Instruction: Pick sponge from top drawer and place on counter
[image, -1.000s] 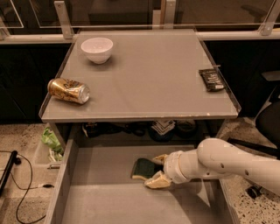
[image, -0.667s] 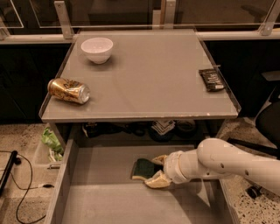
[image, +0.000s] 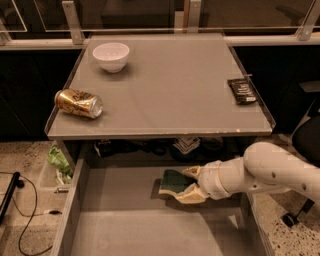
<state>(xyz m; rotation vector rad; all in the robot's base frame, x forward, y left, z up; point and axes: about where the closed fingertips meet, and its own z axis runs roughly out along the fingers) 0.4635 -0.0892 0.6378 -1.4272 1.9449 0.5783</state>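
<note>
The sponge (image: 171, 180), dark green on top with pale foam below, is in the open top drawer (image: 125, 220) near its back right. My gripper (image: 183, 184) reaches in from the right on a white arm. Its two tan fingers (image: 191, 172) sit on either side of the sponge's right end and press against it. The sponge is held low over the drawer's grey bottom. The counter (image: 165, 85) is the grey tabletop above the drawer.
On the counter stand a white bowl (image: 111, 55) at the back left, a gold can (image: 79, 103) lying on its side at the left edge, and a black flat packet (image: 242, 90) at the right edge. A green bag (image: 59, 161) and cables lie on the floor at the left.
</note>
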